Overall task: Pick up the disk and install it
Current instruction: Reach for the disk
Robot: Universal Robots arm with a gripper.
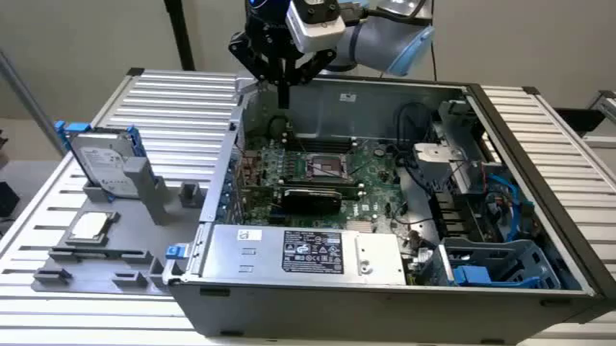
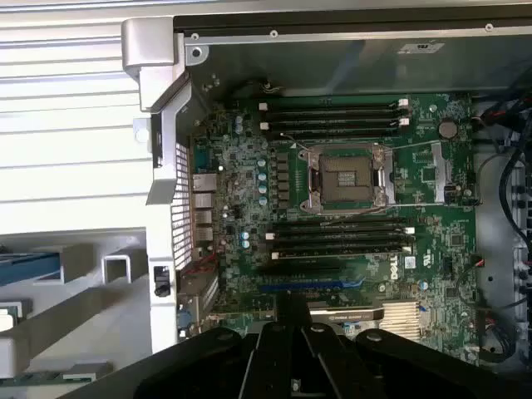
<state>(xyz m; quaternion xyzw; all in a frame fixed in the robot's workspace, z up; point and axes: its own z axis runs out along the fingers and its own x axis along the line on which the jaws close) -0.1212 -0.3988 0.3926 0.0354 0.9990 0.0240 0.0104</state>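
Observation:
The disk [image 1: 104, 164], a silver-grey drive with a white label in a bright blue carrier, stands tilted on edge in a grey holder on the exterior view's left, outside the computer case. My gripper [image 1: 284, 101] hangs over the case's back wall, far from the disk and up to its right. Its dark fingers point down, pressed together with nothing between them. In the wrist view my gripper [image 2: 291, 307] hovers above the green motherboard [image 2: 349, 208].
The open computer case [image 1: 539, 158] lies on a ribbed metal table [image 1: 173, 94]. Inside are the motherboard [image 1: 318, 169], a power supply [image 1: 298, 252] and a blue plastic cage [image 1: 500, 263]. A small silver chip [image 1: 89, 226] rests on the grey fixture [image 1: 115, 252].

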